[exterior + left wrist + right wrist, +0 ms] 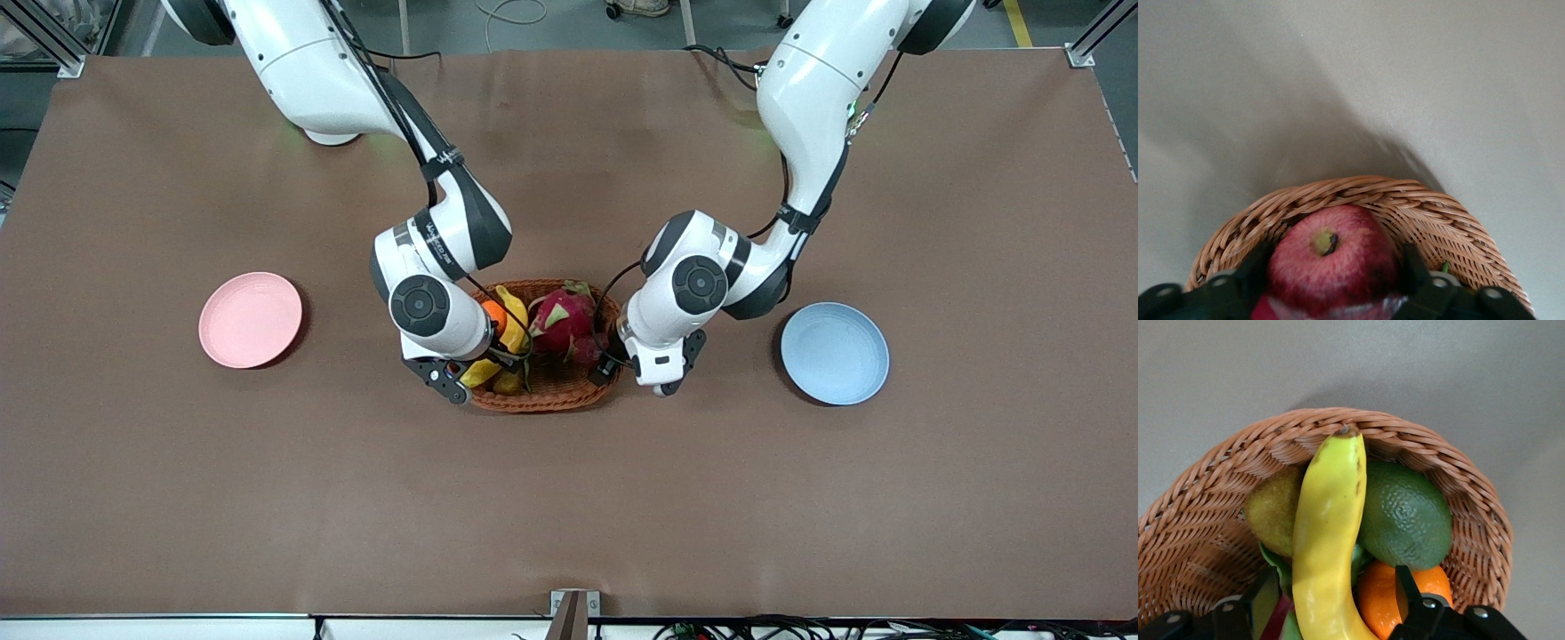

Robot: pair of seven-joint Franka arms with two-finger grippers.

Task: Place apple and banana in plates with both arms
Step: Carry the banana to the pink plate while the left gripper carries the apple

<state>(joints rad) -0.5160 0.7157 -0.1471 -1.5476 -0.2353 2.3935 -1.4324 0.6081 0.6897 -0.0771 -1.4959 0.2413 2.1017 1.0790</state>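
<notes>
The dark red apple (1331, 267) lies in the wicker basket (1418, 207), against the dragon fruit. My left gripper (1335, 259) is open, with one jaw close on each side of the apple. In the front view the apple (589, 348) shows just beside the left gripper (612, 363). The yellow banana (1328, 533) lies over the other fruit, its dark tip at the basket's rim. My right gripper (1335, 583) is open, its jaws standing apart on either side of the banana. The pink plate (250, 320) and the blue plate (834, 353) are empty.
The basket (544, 400) stands mid-table between the plates, the pink one toward the right arm's end, the blue one toward the left arm's. It also holds a pink dragon fruit (562, 320), an orange (1378, 600), a green avocado (1405, 517) and a yellow-green fruit (1271, 510).
</notes>
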